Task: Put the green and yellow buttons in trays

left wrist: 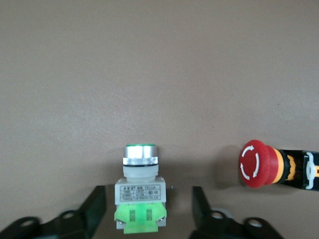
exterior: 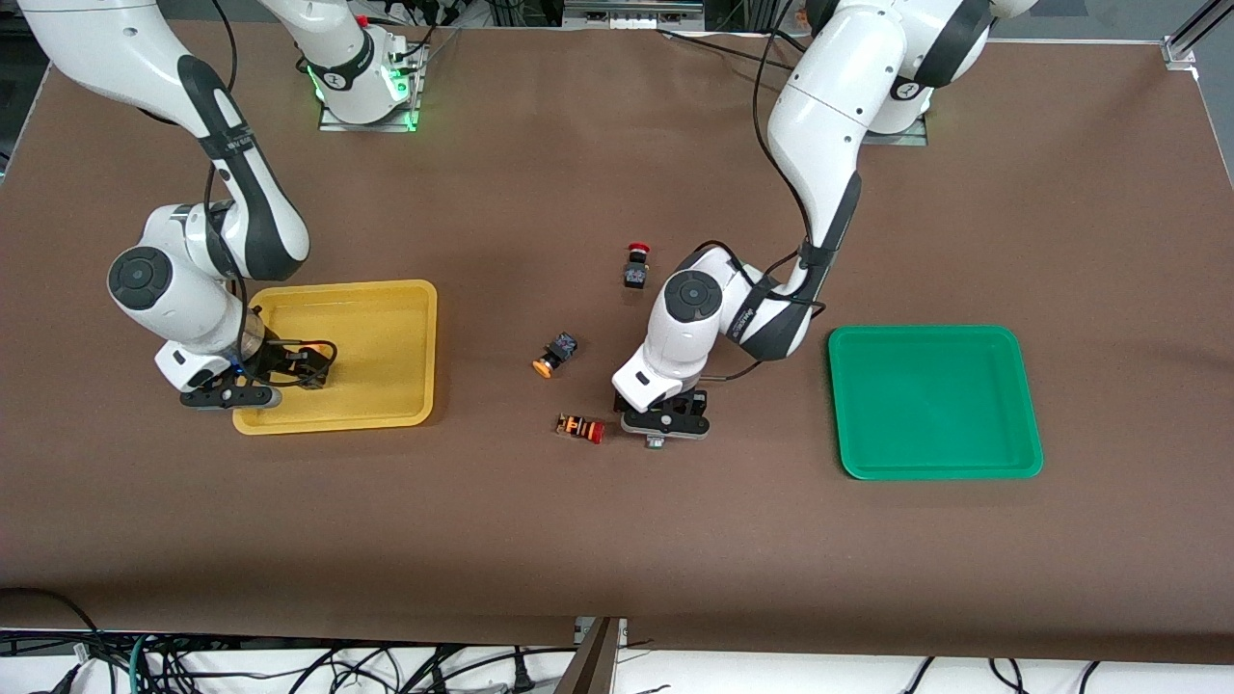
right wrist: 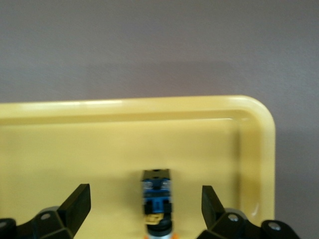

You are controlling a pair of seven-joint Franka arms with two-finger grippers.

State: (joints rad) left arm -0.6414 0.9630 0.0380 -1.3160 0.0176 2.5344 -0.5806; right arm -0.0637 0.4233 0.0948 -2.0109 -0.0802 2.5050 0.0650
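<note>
The silver-white push-button switch with a green cap and light-green block (left wrist: 140, 191) lies on the brown table between the left gripper (left wrist: 148, 211) and its spread fingers, ungripped. A skewed closure could twist it away toward the orange-striped red-capped switch (left wrist: 276, 164) just beside it. In the yellow plastic tray (right wrist: 149, 107), a black-bodied yellow-capped switch (right wrist: 157, 201) lies released between the right gripper (right wrist: 145, 206)'s spread fingers; a careless lift could nudge it. The green tray (exterior: 933, 400) stands toward the left arm's end.
</note>
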